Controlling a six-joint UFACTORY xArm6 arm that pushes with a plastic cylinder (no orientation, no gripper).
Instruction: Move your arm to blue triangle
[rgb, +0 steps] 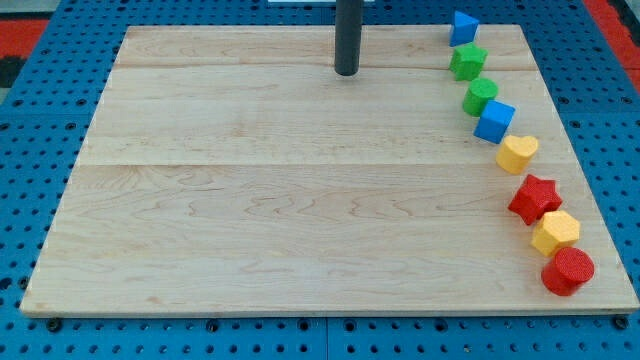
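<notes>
The blue triangle (463, 27) lies at the view's top right, near the top edge of the wooden board (250, 200). My tip (346, 72) stands on the board near the top edge, well to the left of the blue triangle and a little below it. Nothing lies between them. The rod rises straight out of the view's top.
Blocks curve down the right side: a green star (468, 62), a green block (480, 96), a blue cube (494, 121), a yellow heart (517, 153), a red star (534, 198), a yellow hexagon (555, 232), a red cylinder (568, 270). Blue pegboard surrounds the board.
</notes>
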